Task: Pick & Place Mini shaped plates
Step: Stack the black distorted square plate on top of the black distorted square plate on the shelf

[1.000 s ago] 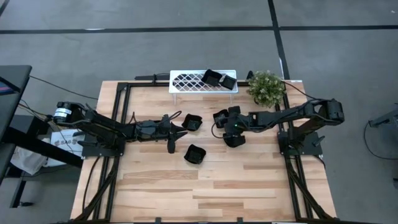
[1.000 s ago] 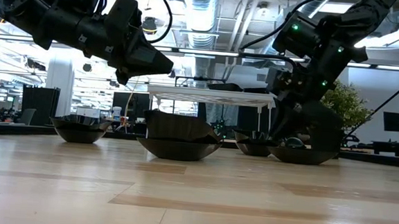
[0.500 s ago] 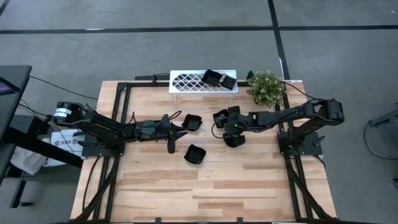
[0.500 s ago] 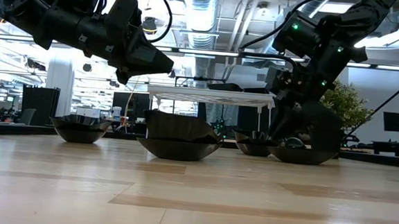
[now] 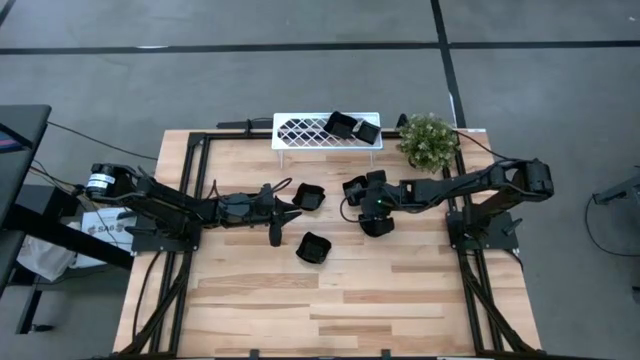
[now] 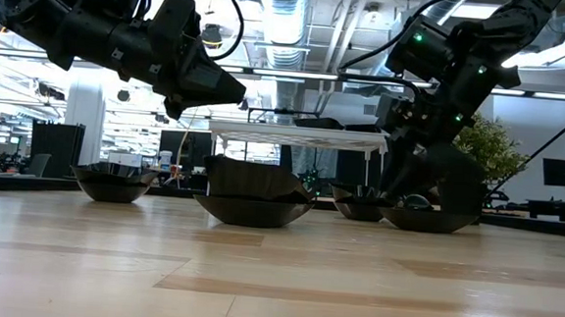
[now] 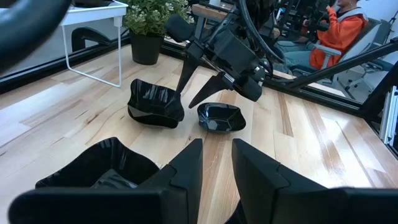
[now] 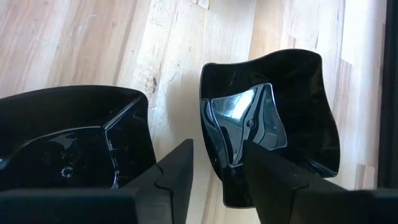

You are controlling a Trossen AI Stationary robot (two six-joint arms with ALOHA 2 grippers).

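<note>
Several mini shaped plates, small glossy black dishes, rest on the wooden table. One plate (image 5: 314, 248) sits alone near the middle. Another (image 5: 310, 196) lies just past my left gripper (image 5: 296, 208), which hangs open and empty above the table (image 7: 216, 149). My right gripper (image 5: 352, 195) is open and slants down over a squarish plate (image 8: 273, 118), its fingers standing on either side of that plate's wall. A further plate (image 8: 68, 143) lies close beside it. Two more plates (image 5: 340, 123) lie on the white lattice rack (image 5: 305, 131). My right gripper (image 8: 217, 152) has one finger inside the squarish plate and one outside its side wall (image 8: 208, 137), coming slanting down from above. Wood shows between the outer finger and the wall. I cannot tell whether the inner finger touches. The plate rests on the table.
The rack stands at the table's far edge, with a potted plant (image 5: 428, 140) to its right. Black frame rails (image 5: 195, 150) run along the table's sides. Bare wood lies toward the near edge. A person in orange (image 7: 339, 31) sits beyond the table.
</note>
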